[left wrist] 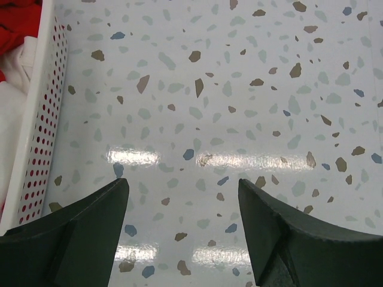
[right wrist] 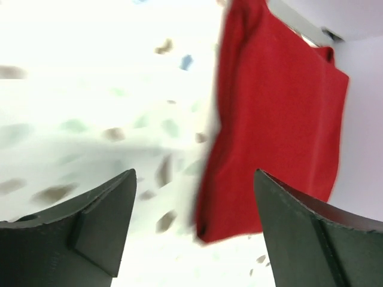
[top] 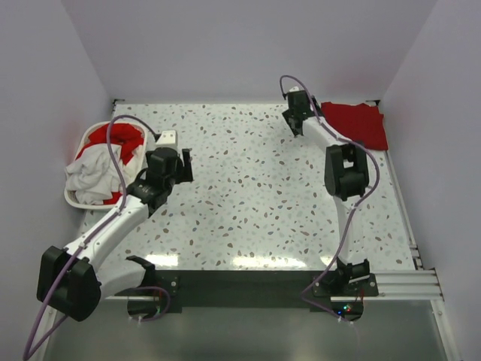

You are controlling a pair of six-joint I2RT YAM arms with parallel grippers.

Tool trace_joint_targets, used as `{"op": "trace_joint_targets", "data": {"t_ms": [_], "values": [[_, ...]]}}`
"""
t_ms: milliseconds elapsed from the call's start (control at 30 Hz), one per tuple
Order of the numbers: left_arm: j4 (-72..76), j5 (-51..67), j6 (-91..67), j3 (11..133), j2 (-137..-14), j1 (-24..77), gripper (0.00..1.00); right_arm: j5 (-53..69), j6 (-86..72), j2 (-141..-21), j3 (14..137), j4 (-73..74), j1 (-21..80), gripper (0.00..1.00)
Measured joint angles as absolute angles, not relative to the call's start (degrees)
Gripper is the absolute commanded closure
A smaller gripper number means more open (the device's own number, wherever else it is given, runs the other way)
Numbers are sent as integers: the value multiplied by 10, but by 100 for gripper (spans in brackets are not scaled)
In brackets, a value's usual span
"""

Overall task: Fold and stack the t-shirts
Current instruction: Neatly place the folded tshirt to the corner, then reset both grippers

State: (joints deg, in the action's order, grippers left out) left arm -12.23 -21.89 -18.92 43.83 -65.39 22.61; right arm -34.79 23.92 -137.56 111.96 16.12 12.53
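A folded deep red t-shirt [top: 359, 124] lies flat in the back right corner of the table. My right gripper [top: 294, 128] hangs just left of it, open and holding nothing. In the right wrist view the red shirt [right wrist: 281, 107] fills the right half, its near corner between my open fingers [right wrist: 192, 178]. A crumpled white t-shirt [top: 90, 174] and a red t-shirt [top: 124, 143] sit in the basket at the left. My left gripper [top: 186, 167] is open to the right of the basket, and in its wrist view [left wrist: 182, 186] only bare table shows between the fingers.
The white perforated laundry basket [top: 69, 197] stands against the left wall; its holed side [left wrist: 45, 131] runs along the left of the left wrist view. Grey walls close in the speckled table [top: 248, 195] on three sides. A metal rail runs along the right edge.
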Motion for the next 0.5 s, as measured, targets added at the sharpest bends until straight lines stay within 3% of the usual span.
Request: {"op": "trace_joint_targets", "data": {"t_ms": [200, 500], "values": [[-125, -219, -191, 438, -617, 226, 16, -241, 96, -1204, 1071, 262, 186, 13], [-164, -228, -209, 437, -496, 226, 10, -170, -55, -784, 871, 355, 172, 2]]}}
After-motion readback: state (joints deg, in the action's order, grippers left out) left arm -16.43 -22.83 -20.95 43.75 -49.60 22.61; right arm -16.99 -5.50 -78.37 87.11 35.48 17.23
